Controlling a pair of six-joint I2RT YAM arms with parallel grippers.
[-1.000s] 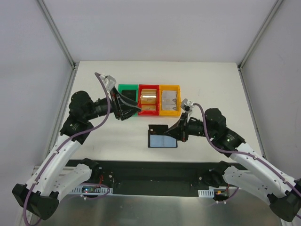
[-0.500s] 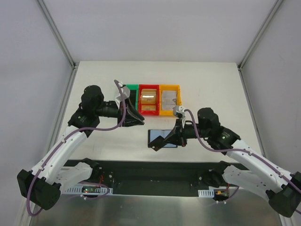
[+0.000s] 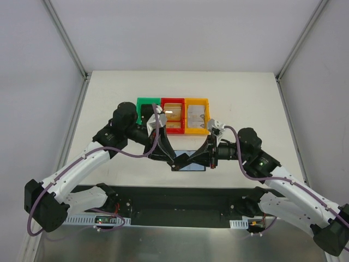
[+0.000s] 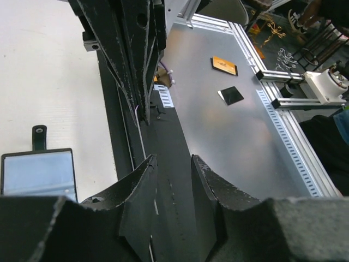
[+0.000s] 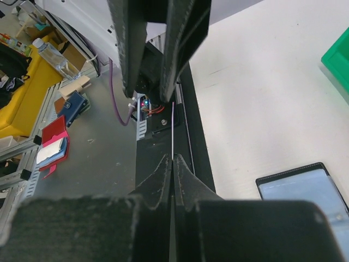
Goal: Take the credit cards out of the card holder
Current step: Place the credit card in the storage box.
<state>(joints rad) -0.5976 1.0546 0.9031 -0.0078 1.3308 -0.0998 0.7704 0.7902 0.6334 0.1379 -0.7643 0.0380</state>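
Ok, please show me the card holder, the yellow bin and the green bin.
card holder (image 4: 38,172): left wrist view, on its bluish inner panel.
yellow bin (image 3: 197,100): top view, on its far rim.
green bin (image 3: 148,100): top view, on its far rim.

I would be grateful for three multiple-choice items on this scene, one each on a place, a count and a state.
1. Where is the flat, black-edged folding card holder? A in a bin; B open on the white table; C on the metal base.
2. How many coloured plastic bins stand in the row? A two; B five; C three.
3. How are the right arm's black fingers? A shut; B wide open; C out of view.
Answers: 1 B, it lies open on the table before the bins; 2 C, green, red and yellow; 3 A, the tips meet with no gap.
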